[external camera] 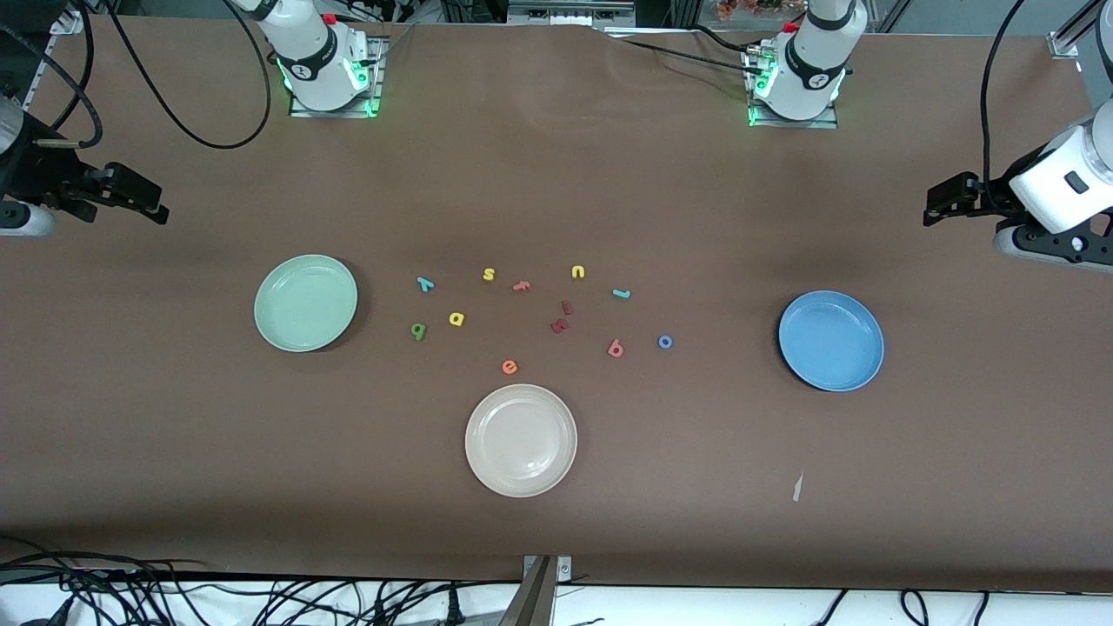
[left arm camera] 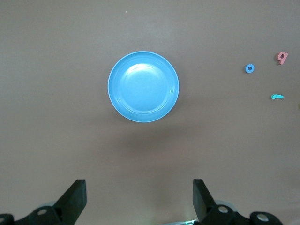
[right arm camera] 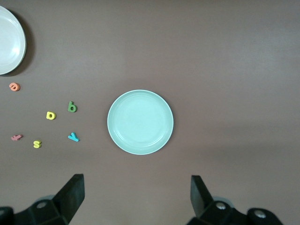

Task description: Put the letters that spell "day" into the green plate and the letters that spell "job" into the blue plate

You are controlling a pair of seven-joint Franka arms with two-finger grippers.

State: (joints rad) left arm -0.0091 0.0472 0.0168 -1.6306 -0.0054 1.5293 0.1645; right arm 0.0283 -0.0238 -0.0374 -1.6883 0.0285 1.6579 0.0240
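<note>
- Neither pincer holds anything. My right pincer (external camera: 161, 211) hangs with jaws wide over the bare brown surface (external camera: 696, 487) at its own end; my left pincer (external camera: 932, 207) does the same at the other end.
- The round pale mint-green plate (external camera: 305, 303) lies toward the right arm's end, the round mid-blue plate (external camera: 830, 340) toward the left arm's. Both are empty.
- The tiny foam letters sit between them. The olive-green "d" (external camera: 419, 330), yellow "a" (external camera: 456, 319) and teal "y" (external camera: 425, 283) cluster near the green plate, so the right arm is nearer.
- The teal hook "j" (external camera: 621, 294), blue ring "o" (external camera: 665, 342) and pinkish-red "b" (external camera: 616, 349) lie toward the blue plate, probably the left arm's reach.
</note>
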